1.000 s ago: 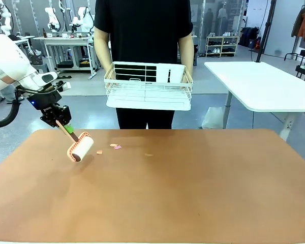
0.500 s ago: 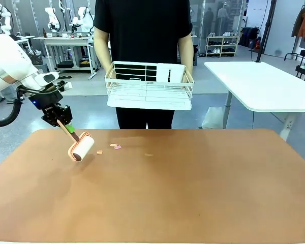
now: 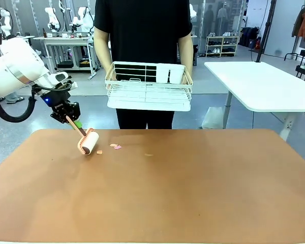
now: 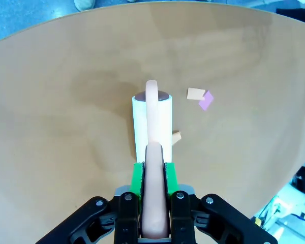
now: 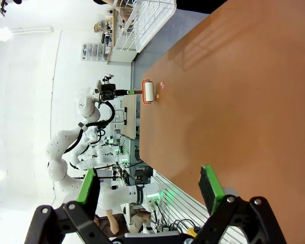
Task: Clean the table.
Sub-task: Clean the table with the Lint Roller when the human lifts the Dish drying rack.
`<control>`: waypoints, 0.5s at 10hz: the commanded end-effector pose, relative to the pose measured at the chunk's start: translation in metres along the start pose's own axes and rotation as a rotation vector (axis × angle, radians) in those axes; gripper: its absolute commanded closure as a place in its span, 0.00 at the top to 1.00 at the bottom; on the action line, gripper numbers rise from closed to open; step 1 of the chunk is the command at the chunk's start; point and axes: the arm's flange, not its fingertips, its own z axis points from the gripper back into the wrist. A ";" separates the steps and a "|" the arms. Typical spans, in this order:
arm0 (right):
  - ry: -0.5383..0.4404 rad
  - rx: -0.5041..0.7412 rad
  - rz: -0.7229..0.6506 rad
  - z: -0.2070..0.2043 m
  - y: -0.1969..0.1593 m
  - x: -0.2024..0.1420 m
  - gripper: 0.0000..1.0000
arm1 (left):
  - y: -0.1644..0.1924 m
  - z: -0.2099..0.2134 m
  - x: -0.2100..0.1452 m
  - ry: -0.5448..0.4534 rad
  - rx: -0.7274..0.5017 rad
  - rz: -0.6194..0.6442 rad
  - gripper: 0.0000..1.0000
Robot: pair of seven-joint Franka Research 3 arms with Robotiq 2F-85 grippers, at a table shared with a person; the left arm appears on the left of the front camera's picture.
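Left wrist view: left claw was clamped on lint roller handle, right claw stood open; roller best pressed flat to worktop, rolled right over adjacent scraps.

White rounded left arm, black left end effector, green finger pads

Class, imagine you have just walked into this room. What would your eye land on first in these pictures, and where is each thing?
First, the left gripper, shut on the handle of a lint roller. The roller's white drum is at the far left of the terracotta table, next to a few paper scraps. Next, beyond the far edge, a person in black holds a white wire basket with both hands.
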 end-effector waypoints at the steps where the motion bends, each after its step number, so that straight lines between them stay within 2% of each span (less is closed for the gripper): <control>1: -0.002 0.009 0.007 0.000 0.002 -0.001 1.00 | 0.003 0.008 0.007 0.006 0.008 0.047 0.21; 5: -0.002 0.009 0.007 0.000 0.002 -0.001 1.00 | 0.008 0.004 0.013 0.030 0.040 0.141 0.21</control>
